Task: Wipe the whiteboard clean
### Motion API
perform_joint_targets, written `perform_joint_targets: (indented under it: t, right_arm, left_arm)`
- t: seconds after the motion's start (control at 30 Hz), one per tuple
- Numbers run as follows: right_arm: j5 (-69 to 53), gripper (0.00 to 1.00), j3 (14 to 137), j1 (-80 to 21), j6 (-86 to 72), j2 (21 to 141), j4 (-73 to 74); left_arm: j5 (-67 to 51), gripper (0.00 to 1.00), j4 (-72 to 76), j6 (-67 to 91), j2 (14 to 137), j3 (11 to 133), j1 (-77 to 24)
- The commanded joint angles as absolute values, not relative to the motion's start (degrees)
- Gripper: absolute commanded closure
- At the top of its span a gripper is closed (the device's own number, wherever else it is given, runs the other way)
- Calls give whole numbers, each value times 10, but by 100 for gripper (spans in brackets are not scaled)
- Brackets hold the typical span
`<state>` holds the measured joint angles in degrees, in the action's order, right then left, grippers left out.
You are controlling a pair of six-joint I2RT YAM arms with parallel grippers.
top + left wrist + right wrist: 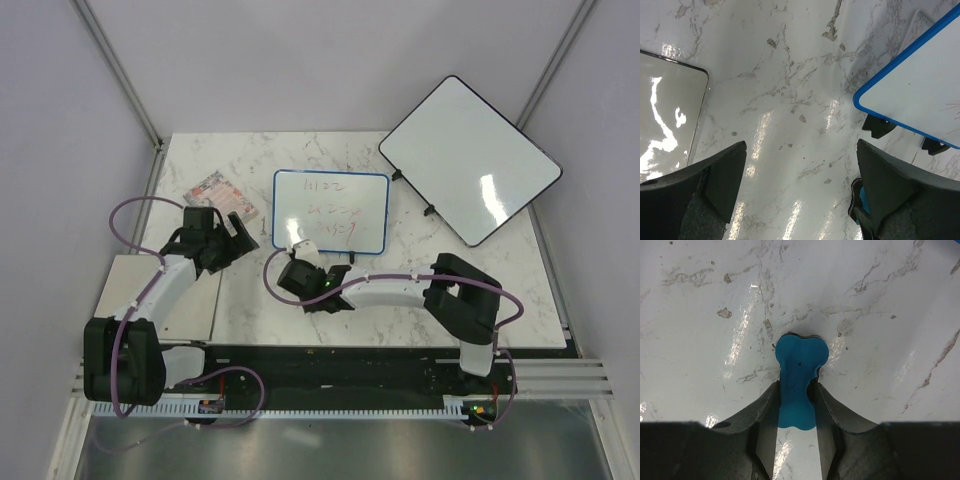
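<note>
The whiteboard (331, 210), small and blue-framed with faint red and blue marks, stands on black feet at the table's middle. Its corner shows at the right of the left wrist view (920, 90). My right gripper (298, 262) sits just in front of the board's near left corner and is shut on a blue bone-shaped eraser (799, 372), which rests low over the marble. My left gripper (236, 236) is open and empty, left of the board, over bare marble (800, 190). A bit of the eraser (863, 202) shows beside its right finger.
A larger dark-framed white board (470, 160) lies tilted at the back right. A red and white packet (215, 190) lies at the back left. A glossy light panel (665, 125) lies left of the left gripper. White walls close in the table.
</note>
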<state>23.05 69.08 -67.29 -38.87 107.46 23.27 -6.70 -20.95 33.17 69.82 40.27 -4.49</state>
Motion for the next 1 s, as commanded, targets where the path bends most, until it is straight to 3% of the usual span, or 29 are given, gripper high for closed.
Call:
perform_joint_targets:
  t: [0.0, 0.1, 0.13, 0.2, 0.23, 0.37, 0.5, 0.7, 0.97]
  right_arm:
    - [241, 60, 706, -671, -390, 1098, 237]
    - [232, 66, 705, -664, -389, 1107, 243]
    - [235, 76, 703, -664, -388, 1105, 245]
    - [242, 82, 694, -663, -386, 1094, 243]
    - [250, 91, 691, -662, -381, 1082, 245]
    - [269, 94, 674, -655, -366, 1043, 244]
    - [251, 87, 676, -648, -345, 1050, 246]
    - [215, 69, 705, -648, -348, 1112, 260]
    - [257, 46, 690, -650, -341, 1068, 258]
  left_arm:
    - [-86, 3, -208, 329, 691, 416, -45]
    - [-96, 5, -199, 324, 697, 421, -44]
    - [-99, 6, -193, 324, 704, 423, -45]
    - [-114, 8, -168, 322, 711, 425, -45]
    - [-120, 9, -158, 321, 717, 426, -44]
    - [-158, 13, -103, 318, 733, 434, -45]
    - [-169, 14, -89, 310, 750, 453, -45]
    - [-169, 14, -89, 304, 740, 443, -45]
    - [-171, 14, -90, 295, 722, 439, -45]
